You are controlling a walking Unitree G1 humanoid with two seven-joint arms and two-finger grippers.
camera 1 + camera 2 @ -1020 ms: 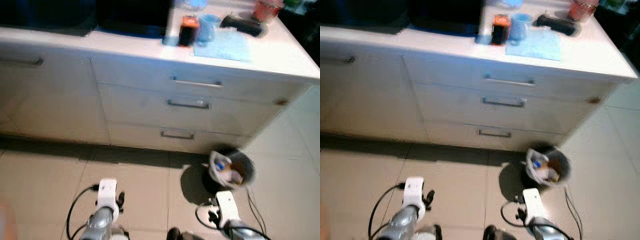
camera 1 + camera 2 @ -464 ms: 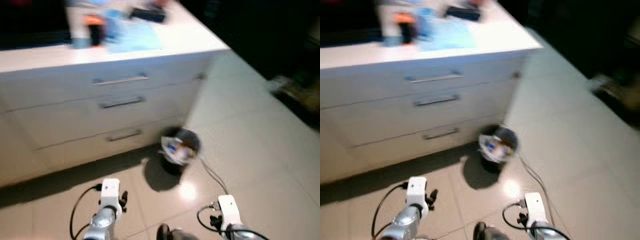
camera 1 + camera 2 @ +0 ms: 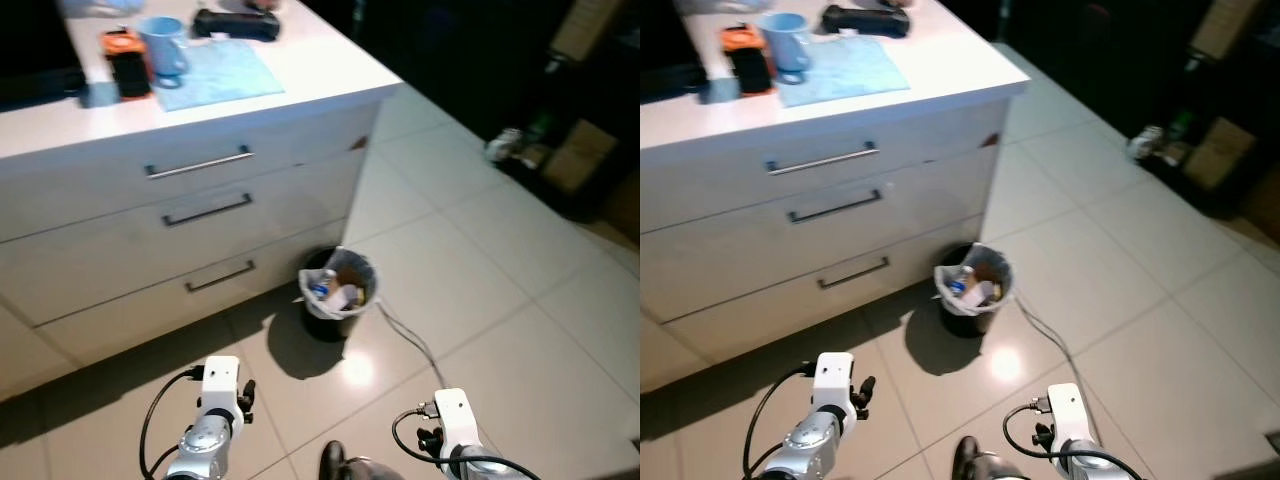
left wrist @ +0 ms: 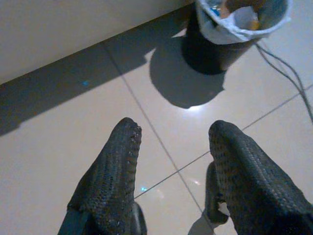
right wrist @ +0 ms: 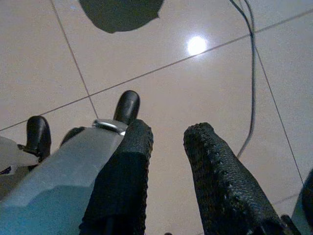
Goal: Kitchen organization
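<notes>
My camera has turned further right; the counter (image 3: 300,70) now sits at upper left. The small bin (image 3: 337,293) stands by the lowest drawer (image 3: 215,285). Left gripper (image 4: 171,147) and right gripper (image 5: 168,147) hang spread apart, holding nothing, over tiles (image 3: 480,280).

Item count, kitchen floor and counter

Three drawers (image 3: 200,210) are counted, each with one handle; one waste bin (image 3: 337,292) and one cable (image 3: 410,340) are seen ahead of the two grippers, left gripper (image 4: 171,147) and right gripper (image 5: 168,147). On the counter (image 3: 330,70), one mug (image 3: 162,47), one cloth (image 3: 212,72) and one orange-topped item (image 3: 125,62) are counted.
</notes>
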